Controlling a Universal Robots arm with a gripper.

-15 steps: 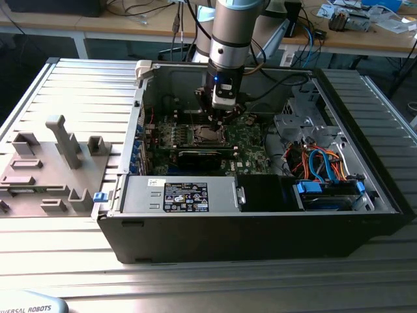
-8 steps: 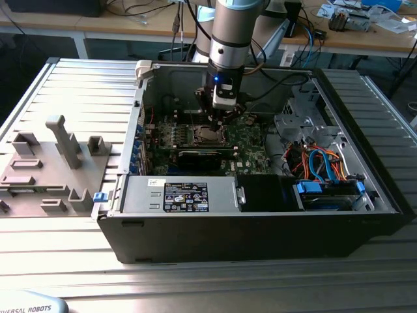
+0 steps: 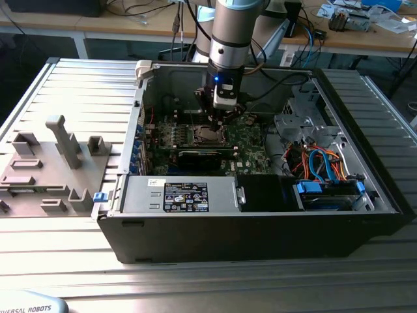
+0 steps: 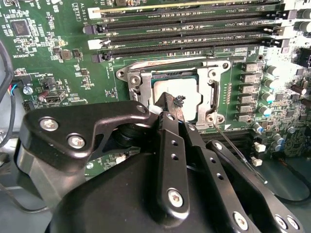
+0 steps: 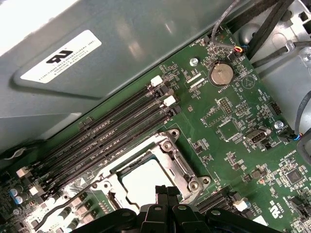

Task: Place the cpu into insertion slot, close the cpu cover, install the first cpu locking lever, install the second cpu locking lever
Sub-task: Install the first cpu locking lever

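The cpu [image 4: 184,86] is seen lying flat on the green board [image 4: 97,92], framed by the silvery cover [image 4: 214,92], which is laid down around it so that the dull metal top shows through the cut-out. The gripper [image 4: 169,102] is held directly over the cpu, close to one of its edges. Its black fingertips [image 5: 161,192] are drawn together, and nothing can be made out between them. Whether the cpu is actually touched cannot be told. A thin metal lever [image 4: 238,150] is seen slanting away from one corner of the cover, just beside the cpu. Long black memory slots [image 4: 194,34] run along another side of the cpu. A round silver battery [image 5: 222,74] is mounted further off. The cpu is enclosed by an open black computer case [image 3: 260,241], which is set on a ribbed metal table [image 3: 195,280]. Well apart from the cpu, to the exterior view's left, grey fixtures [image 3: 65,140] are laid out. Wooden benches [image 3: 365,39] are seen behind.
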